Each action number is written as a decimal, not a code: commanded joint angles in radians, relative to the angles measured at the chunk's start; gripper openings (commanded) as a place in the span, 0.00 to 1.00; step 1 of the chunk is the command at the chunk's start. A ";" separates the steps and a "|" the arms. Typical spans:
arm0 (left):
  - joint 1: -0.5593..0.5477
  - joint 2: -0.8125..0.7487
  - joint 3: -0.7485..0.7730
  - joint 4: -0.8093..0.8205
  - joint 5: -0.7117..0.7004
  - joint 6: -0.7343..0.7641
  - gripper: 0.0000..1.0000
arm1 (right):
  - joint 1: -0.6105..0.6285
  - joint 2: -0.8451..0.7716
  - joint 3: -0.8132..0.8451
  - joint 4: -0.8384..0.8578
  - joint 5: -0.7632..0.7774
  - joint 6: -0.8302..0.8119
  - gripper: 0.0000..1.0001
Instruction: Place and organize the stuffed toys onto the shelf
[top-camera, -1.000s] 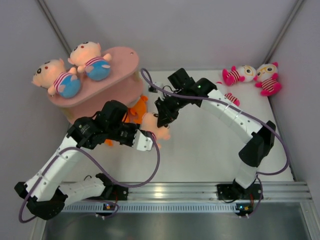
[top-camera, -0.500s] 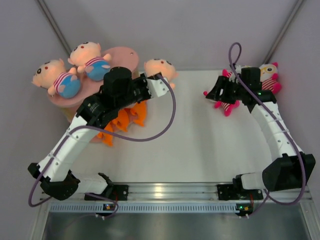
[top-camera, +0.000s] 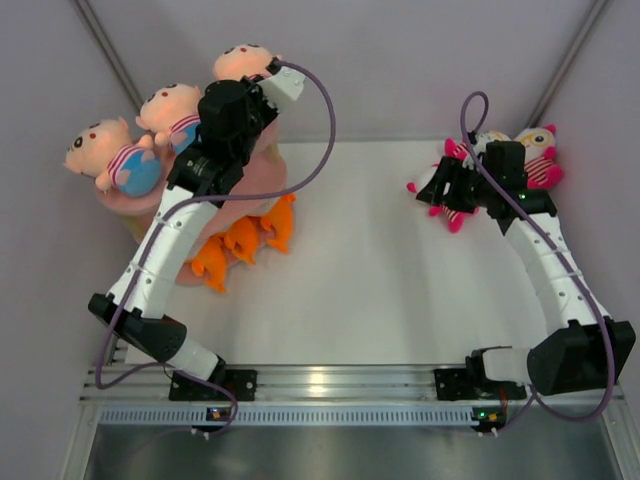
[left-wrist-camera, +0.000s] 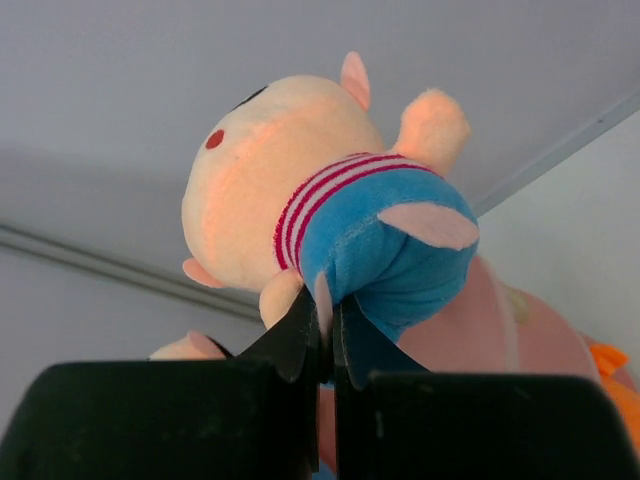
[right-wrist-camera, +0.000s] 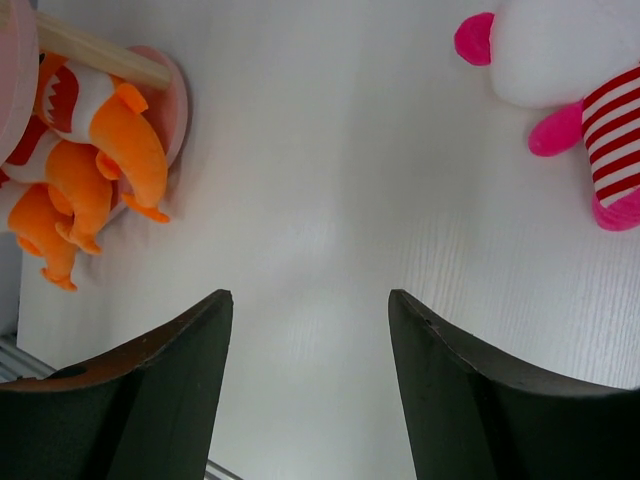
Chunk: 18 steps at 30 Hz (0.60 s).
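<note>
My left gripper is shut on the blue pants of a peach-headed boy doll, which hangs above the far end of the pink shelf. Two more boy dolls lie on the shelf's top board. At the back right my right gripper stands open and empty over bare table. Beside it lies a white, pink-limbed striped doll, partly hidden under the arm. Another white doll lies in the corner.
Orange plush animals are bunched on the shelf's lower board, next to a wooden post. Grey walls close in the back and both sides. White table spreads between the two arms.
My left arm has carried the boy doll from the table's middle up over the shelf's far end. The right gripper let go, opened, and swung to the back right beside the white dolls.
</note>
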 joint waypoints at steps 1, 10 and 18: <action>0.088 -0.026 -0.005 0.096 -0.017 -0.086 0.00 | 0.001 -0.011 -0.003 0.035 -0.001 -0.003 0.64; 0.181 -0.097 -0.154 0.097 0.071 -0.127 0.00 | 0.001 -0.028 -0.024 0.038 0.007 -0.002 0.64; 0.184 -0.166 -0.216 0.091 0.099 -0.151 0.00 | 0.003 -0.020 -0.020 0.037 -0.001 0.000 0.64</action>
